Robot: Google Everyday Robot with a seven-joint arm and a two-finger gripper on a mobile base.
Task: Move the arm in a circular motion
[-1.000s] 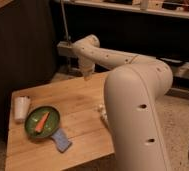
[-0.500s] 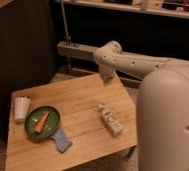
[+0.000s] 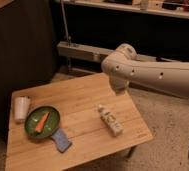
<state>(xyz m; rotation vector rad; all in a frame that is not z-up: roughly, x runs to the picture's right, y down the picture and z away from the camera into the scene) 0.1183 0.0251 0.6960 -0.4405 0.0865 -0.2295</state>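
The cream-white arm (image 3: 158, 75) reaches in from the right edge, a thick tubular segment with small dark holes that ends in a rounded joint (image 3: 119, 62). Its short blunt tip, the gripper (image 3: 119, 86), hangs down from that joint above the far right edge of the wooden table (image 3: 83, 97). It holds nothing that I can see and touches nothing on the table.
On the table stand a white cup (image 3: 22, 107), a green plate (image 3: 52, 116) with a carrot (image 3: 41, 121), a blue sponge (image 3: 62, 140) and a small lying bottle (image 3: 110, 120). A metal rail (image 3: 85, 51) runs along the dark wall behind. Carpet lies to the right.
The arm has swung to the right. Its thick near segment has left the foreground, and the tip has moved from the table's back middle to its far right edge.
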